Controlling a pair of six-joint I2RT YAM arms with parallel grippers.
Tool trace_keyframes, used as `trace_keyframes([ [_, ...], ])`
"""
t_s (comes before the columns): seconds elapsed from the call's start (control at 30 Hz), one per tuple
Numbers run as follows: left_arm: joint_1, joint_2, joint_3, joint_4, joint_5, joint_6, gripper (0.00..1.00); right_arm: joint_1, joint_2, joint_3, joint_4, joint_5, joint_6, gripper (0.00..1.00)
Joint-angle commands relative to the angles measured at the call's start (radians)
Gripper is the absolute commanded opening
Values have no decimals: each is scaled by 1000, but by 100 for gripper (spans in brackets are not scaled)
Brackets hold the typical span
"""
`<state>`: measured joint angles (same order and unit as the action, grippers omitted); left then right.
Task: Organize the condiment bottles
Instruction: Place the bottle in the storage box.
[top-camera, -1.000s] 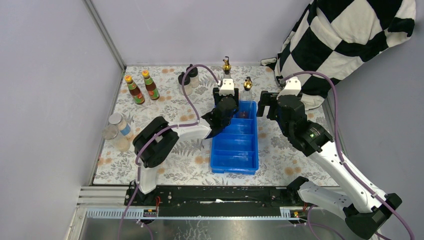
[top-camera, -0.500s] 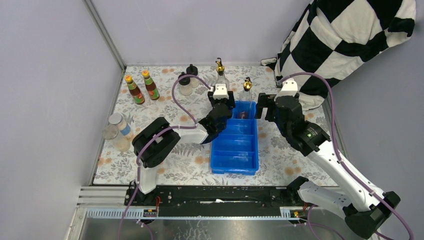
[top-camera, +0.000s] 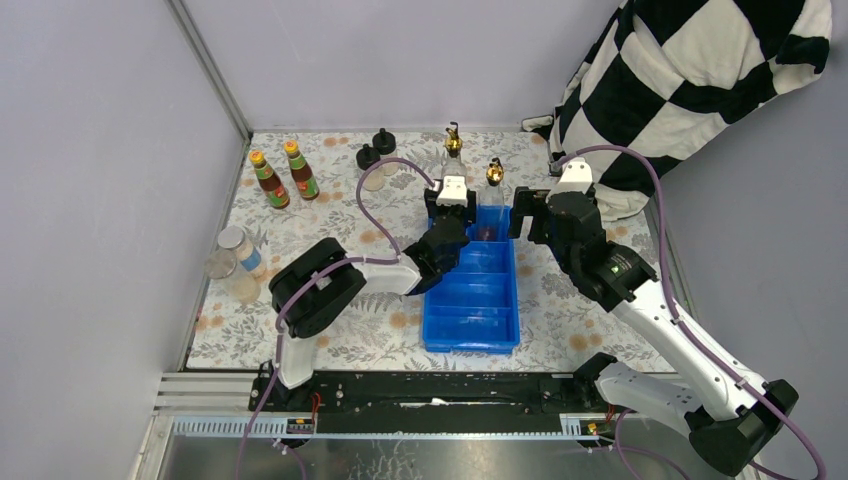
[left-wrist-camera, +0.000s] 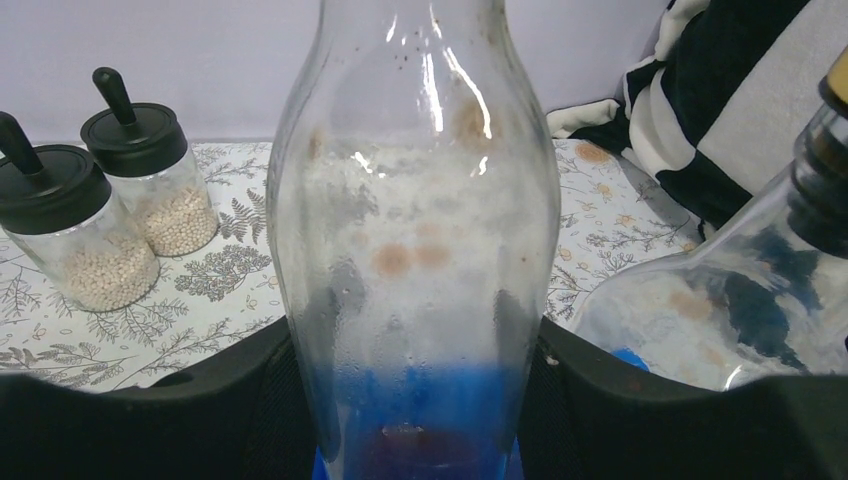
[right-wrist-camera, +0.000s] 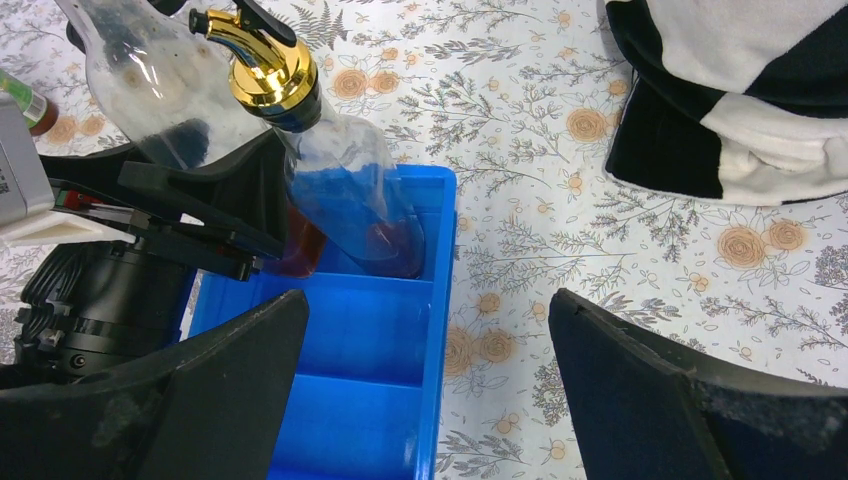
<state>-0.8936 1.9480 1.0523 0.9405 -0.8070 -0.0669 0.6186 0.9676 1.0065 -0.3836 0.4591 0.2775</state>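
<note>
Left gripper clamped low on bottle; clear bulbous glass, narrow neck, smudged and fogged; its base sits in the far compartment of the tray, glossy blue moulded plastic with dividers; second bottle just right of it in the same compartment, tilted, shiny gold spout; right gripper spread wide, holding nothing, over the tray's far right edge; matte floral tablecloth underneath.
</note>
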Motion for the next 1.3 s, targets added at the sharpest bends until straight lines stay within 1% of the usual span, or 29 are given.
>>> trace_keyframes([
  [0.0,-19,-12,-24,-38,-46,12,21,-6,-14,7,29,3,5,98],
  [0.33,-22,-46,-32,-13,-53,58,22,-6,-11,3,34,-4,8,97],
  [0.67,-14,-45,1,62,-43,152,22,-6,-4,-10,45,-10,11,98],
  [0.97,-3,-47,-14,143,-10,150,22,-6,12,-15,49,-17,11,98],
  [1.27,-4,-104,-52,192,28,110,22,-5,15,-19,54,-16,14,98],
])
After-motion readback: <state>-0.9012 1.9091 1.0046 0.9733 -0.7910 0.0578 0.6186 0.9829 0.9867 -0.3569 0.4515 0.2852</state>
